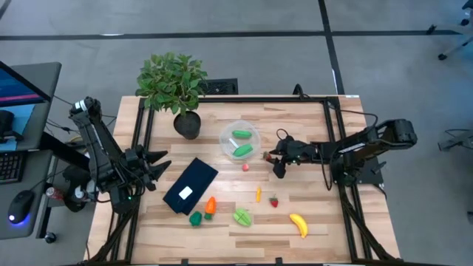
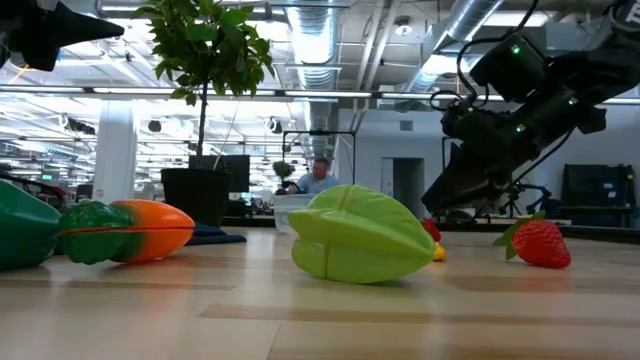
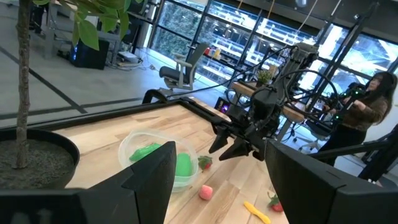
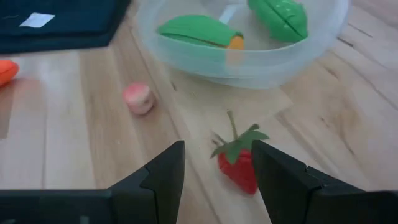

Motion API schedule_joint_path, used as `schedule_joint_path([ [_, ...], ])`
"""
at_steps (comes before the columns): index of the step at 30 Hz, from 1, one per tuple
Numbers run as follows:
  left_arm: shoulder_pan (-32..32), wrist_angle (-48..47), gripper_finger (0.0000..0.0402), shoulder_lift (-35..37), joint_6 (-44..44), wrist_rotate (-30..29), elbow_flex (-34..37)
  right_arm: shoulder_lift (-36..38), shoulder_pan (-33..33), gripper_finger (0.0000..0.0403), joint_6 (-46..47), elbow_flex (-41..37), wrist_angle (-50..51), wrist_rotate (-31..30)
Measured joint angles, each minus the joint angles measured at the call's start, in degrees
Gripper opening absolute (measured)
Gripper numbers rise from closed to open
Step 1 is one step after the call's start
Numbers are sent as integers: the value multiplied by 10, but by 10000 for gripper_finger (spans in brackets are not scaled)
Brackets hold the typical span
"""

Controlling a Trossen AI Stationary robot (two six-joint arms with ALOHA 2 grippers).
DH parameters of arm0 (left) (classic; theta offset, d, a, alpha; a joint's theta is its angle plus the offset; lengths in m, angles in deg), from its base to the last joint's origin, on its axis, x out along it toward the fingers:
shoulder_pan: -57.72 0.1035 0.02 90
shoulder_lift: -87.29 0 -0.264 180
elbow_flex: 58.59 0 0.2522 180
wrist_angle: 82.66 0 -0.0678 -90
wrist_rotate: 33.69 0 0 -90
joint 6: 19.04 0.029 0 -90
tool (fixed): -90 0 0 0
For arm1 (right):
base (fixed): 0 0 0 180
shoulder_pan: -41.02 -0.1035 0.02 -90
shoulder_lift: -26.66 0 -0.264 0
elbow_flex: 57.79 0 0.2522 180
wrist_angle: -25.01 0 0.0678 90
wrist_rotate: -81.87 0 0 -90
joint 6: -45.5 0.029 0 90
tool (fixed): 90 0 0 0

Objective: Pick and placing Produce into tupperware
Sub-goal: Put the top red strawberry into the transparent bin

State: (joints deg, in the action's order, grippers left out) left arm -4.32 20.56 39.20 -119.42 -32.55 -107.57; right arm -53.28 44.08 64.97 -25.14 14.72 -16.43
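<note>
Hovering just beside the tupperware (image 4: 249, 46), the right gripper (image 4: 217, 165) had its jaws parted and empty, a strawberry (image 4: 239, 163) lying between the fingertips with its leafy end toward the tub. Right arm was far nearer; left gripper (image 1: 151, 168) waited part-open by the table's left edge.

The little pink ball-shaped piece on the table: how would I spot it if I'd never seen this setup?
Find the round clear tupperware near the potted plant. Just toward the table's front from it, on bare wood, lies the small pink piece. It is pale pink and round, unlike the red strawberry with green leaves beside the right gripper.
</note>
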Motion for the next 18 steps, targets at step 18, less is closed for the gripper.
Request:
schedule_joint_path([
  [18,0,10,236,0,1,-4,0,0,-17,177,19,0,59,-37],
])
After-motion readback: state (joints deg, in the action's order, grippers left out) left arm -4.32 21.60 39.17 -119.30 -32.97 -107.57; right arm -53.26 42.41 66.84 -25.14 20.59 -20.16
